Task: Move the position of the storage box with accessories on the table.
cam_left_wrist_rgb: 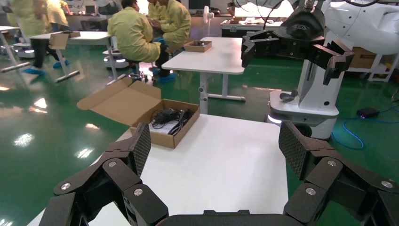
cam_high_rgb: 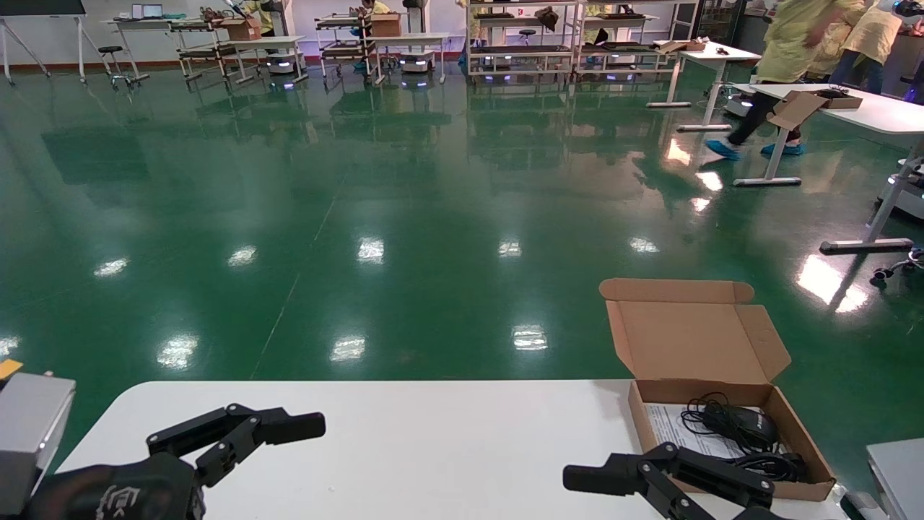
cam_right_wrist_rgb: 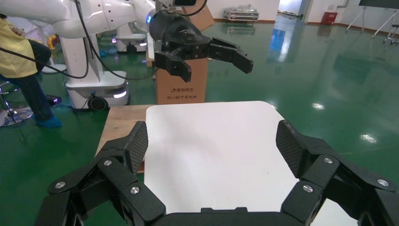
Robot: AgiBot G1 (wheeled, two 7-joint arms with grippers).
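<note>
The storage box (cam_high_rgb: 798, 440), brown cardboard with its flap lid standing open, sits at the far right corner of the white table (cam_high_rgb: 433, 448). Inside lie a black mouse (cam_high_rgb: 752, 426), a coiled black cable (cam_high_rgb: 769, 466) and a white paper sheet (cam_high_rgb: 663, 426). My right gripper (cam_high_rgb: 599, 485) hovers open and empty high above the table's near right part, short of the box. My left gripper (cam_high_rgb: 289, 433) hovers open and empty over the table's near left part. The left wrist view shows the box (cam_left_wrist_rgb: 162, 136) across the table beyond my open left gripper (cam_left_wrist_rgb: 216, 150). The right wrist view shows only bare table between my open right gripper (cam_right_wrist_rgb: 211, 146).
Green floor lies beyond the table's far edge. Grey blocks stand at the near left (cam_high_rgb: 29, 419) and near right (cam_high_rgb: 899, 469). A brown carton (cam_right_wrist_rgb: 183, 84) lies past the table's left end, and a wooden board along its near edge. People in yellow and other tables stand far off.
</note>
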